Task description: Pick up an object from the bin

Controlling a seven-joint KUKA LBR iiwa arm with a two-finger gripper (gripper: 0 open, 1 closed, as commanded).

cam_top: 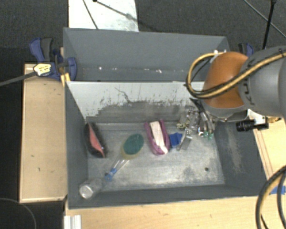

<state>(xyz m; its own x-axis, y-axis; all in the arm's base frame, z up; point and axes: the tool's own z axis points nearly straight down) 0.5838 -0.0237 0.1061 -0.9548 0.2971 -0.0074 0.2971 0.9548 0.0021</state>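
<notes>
The small blue piece [175, 139] lies on the bin [193, 168] floor, touching the purple-and-white packet [157, 137]. We judge it light and stiff, best pinched across its narrow sides. Our hand [186, 141] hangs just beside it; apart or together, we cannot tell.

Quick count of what's sitting in the grey metal bin [148, 56]: five loose things by my tally, one of each kind. That's one flat dark object with a pinkish-red face [94, 141], one round green scrubby pad [133, 145], one purple-and-white oblong packet [157, 137], one small blue piece [175, 139], and one clear plastic tube with a blue bit inside and a silvery cap [107, 175]. Honestly can't tell what the blue one actually is.
</notes>
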